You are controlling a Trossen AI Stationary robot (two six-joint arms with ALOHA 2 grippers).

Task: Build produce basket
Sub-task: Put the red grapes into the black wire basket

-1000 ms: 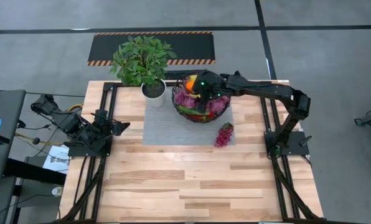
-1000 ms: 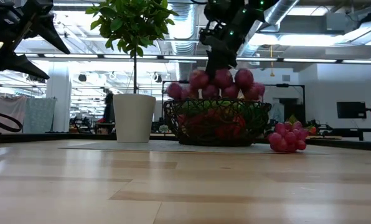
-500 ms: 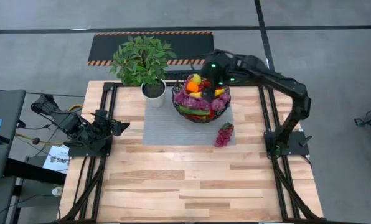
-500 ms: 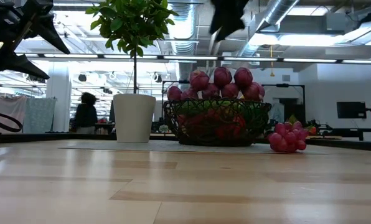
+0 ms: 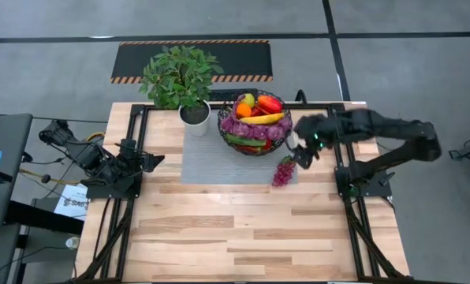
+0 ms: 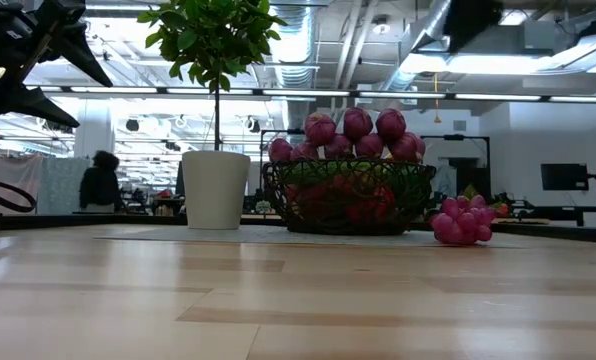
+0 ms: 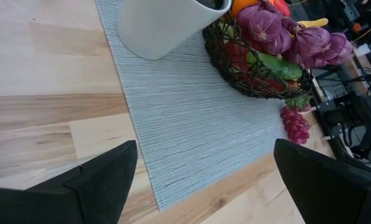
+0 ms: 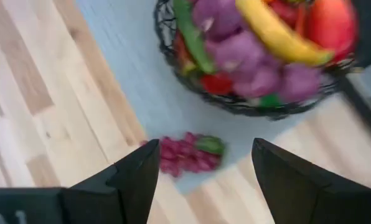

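The black wire basket [image 5: 255, 128] stands on a grey mat [image 5: 219, 162], heaped with produce: a yellow banana [image 5: 268, 118], a red apple [image 5: 270, 103], an orange [image 5: 243, 109], purple bulbs and a green cucumber. A purple grape string [image 5: 284, 171] lies on the mat's near right corner, outside the basket. My right gripper [image 8: 204, 180] hangs open above the table just right of the grapes [image 8: 185, 152], touching nothing. My left gripper [image 7: 204, 186] is open too, parked high at the table's left edge [image 5: 144, 162].
A leafy potted plant in a white pot [image 5: 194, 113] stands on the mat's far left corner, beside the basket. Black frame rails [image 5: 132, 205] run along the table's left and right sides. The near half of the wooden table [image 5: 243, 237] is bare wood.
My right gripper has risen out of the basket and swung toward the table's right and near edges, ending beside the grape string. The banana and apple in the basket, covered by the arm before, now show. The grapes have not moved.
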